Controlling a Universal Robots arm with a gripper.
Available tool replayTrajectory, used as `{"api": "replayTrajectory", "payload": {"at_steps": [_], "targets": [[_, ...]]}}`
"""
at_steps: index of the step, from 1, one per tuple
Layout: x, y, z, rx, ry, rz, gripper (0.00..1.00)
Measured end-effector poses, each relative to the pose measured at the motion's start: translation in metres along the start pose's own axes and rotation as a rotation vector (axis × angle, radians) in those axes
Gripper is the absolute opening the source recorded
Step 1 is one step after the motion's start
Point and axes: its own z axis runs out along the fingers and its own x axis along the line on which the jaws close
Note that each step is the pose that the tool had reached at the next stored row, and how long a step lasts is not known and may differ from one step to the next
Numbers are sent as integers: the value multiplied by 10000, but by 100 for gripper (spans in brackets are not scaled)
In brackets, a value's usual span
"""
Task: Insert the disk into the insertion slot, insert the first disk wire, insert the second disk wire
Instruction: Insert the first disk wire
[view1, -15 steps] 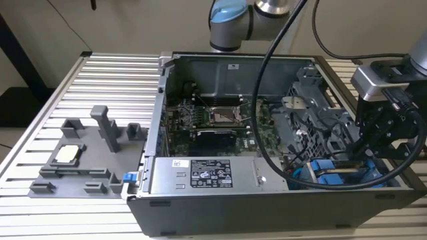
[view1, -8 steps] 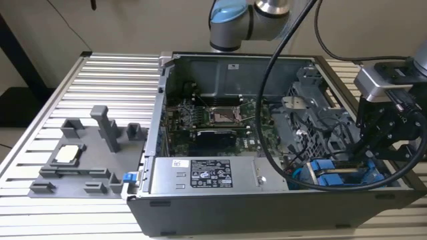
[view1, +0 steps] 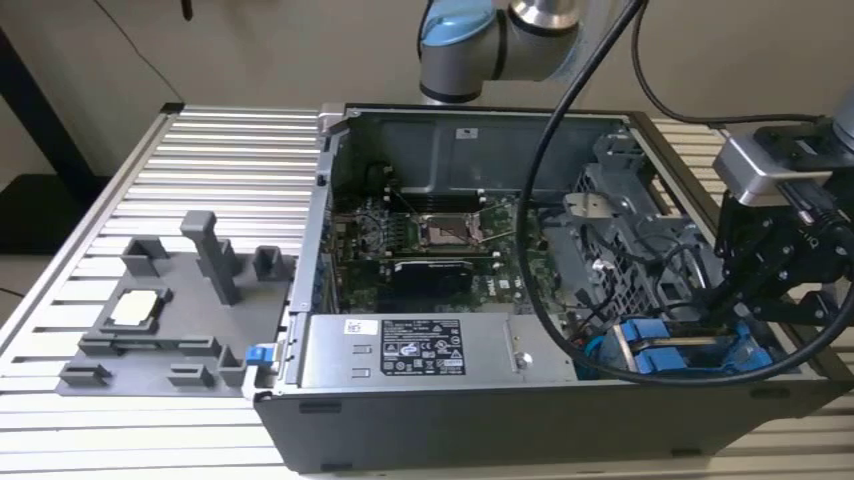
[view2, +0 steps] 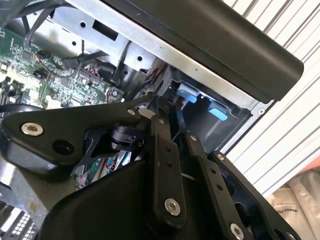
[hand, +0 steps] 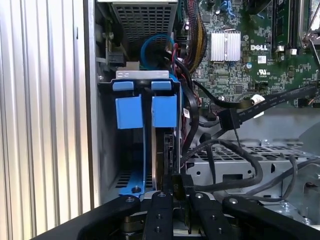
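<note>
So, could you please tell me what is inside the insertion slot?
The disk sits edge-on in the insertion slot, in its blue carrier. The gripper covers its near end, so any wire connection there is hidden.

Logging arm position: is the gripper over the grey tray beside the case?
No: in the exterior view the gripper hangs at the slot inside the case, far from the tray.
</note>
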Motion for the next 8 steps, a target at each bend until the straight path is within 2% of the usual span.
{"api": "replayTrajectory", "payload": {"at_steps": [8], "targets": [[14, 16, 6, 0, 0, 0, 19]]}}
